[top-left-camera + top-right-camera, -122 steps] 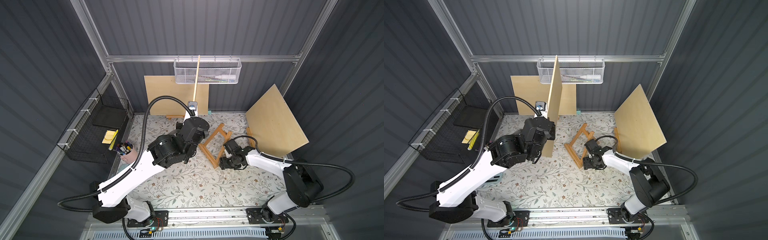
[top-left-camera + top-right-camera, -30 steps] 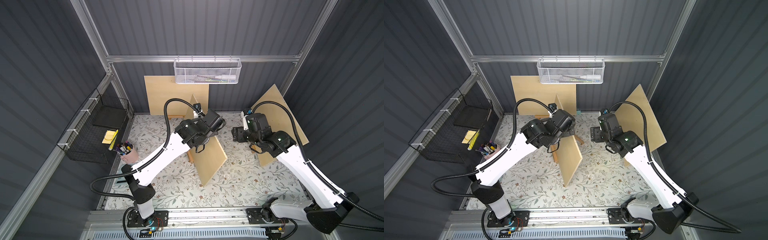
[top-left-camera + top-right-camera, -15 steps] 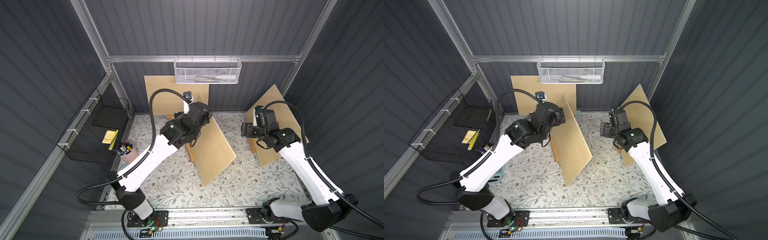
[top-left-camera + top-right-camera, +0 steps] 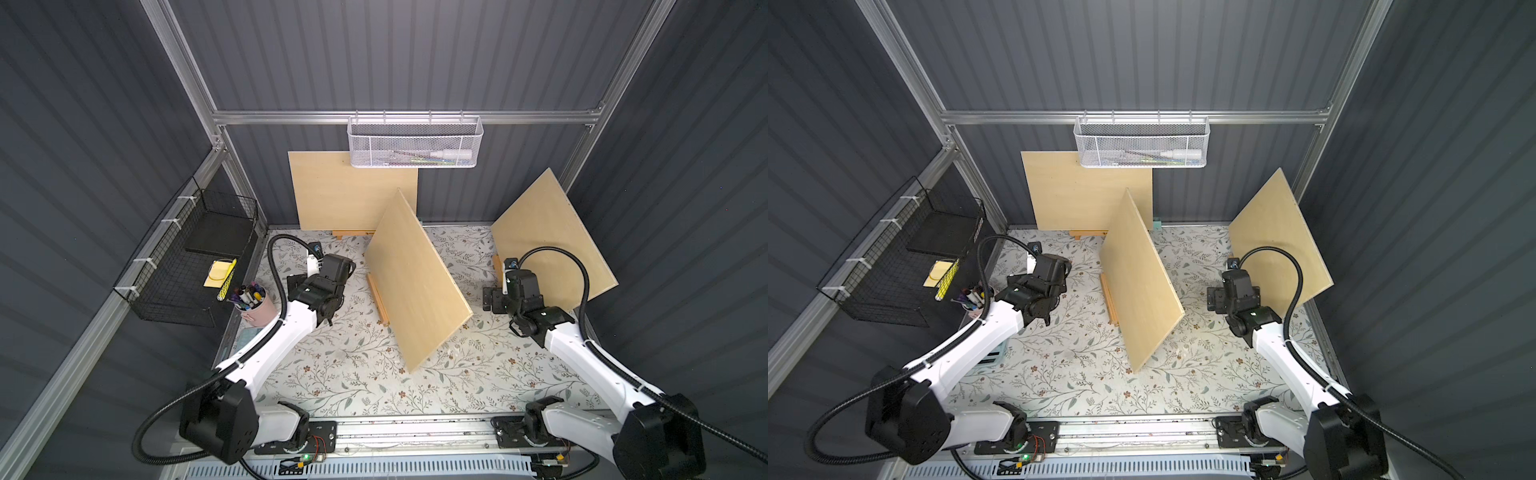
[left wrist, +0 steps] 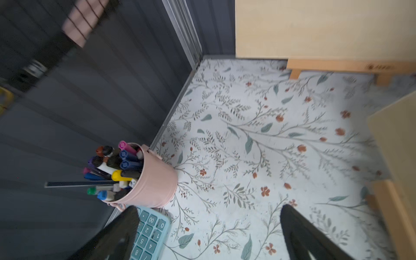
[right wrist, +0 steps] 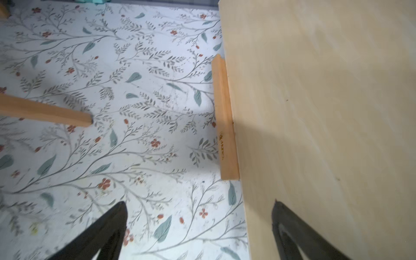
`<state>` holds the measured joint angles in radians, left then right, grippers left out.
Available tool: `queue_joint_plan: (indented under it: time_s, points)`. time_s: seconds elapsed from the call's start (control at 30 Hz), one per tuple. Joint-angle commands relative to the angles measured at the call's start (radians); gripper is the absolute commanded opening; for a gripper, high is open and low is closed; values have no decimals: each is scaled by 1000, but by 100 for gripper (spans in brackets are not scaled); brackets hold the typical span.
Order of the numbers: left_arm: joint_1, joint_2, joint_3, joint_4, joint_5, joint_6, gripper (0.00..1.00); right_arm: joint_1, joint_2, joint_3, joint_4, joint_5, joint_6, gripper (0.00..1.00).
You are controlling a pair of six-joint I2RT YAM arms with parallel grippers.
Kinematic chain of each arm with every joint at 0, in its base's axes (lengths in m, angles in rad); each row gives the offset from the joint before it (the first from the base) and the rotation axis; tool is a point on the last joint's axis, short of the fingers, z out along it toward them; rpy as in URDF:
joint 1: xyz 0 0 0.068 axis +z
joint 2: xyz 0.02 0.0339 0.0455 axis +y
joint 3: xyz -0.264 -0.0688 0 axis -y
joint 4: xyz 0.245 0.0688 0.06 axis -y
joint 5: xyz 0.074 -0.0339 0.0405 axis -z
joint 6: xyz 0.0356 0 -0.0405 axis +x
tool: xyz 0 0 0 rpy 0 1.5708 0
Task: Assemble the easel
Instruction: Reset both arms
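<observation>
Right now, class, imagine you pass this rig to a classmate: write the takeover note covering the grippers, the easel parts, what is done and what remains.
Left gripper: open, empty, near the pen cup.
Right gripper: open, empty, beside the right-hand board.
Centre board: stands tilted on the easel ledge mid-table; neither gripper touches it.
Done: the easel looks set up with its board.
Left: probably only checking that the board sits steady, then parking both arms.

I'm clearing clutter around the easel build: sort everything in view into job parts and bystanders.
Job in hand:
- middle board
- wooden easel frame at its foot

Just lying about:
- pink pen pot
- calculator
- white mesh basket
- black wire rack
- back board and right board, standing apart
</observation>
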<state>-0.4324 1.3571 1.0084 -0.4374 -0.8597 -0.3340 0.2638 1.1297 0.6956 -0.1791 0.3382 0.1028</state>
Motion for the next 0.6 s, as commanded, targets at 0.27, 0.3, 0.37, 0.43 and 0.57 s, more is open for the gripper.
queue_joint_plan:
  time_s: [0.27,0.3,0.37,0.43,0.57]
  points:
    - [198,76,-226,427,16,97,100,-61,210,-279,788,22,-138,99]
    - [215,70,-257,478,38,97,100,-82,228,-289,840,-52,-151,99]
    - [246,65,-304,561,94,102,100,-99,248,-278,852,-123,-203,99]
    - [270,72,-343,631,130,114,100,-141,297,-302,950,-212,-221,99]
    - [279,99,-412,778,162,186,99,-271,425,-321,1128,-377,-125,99]
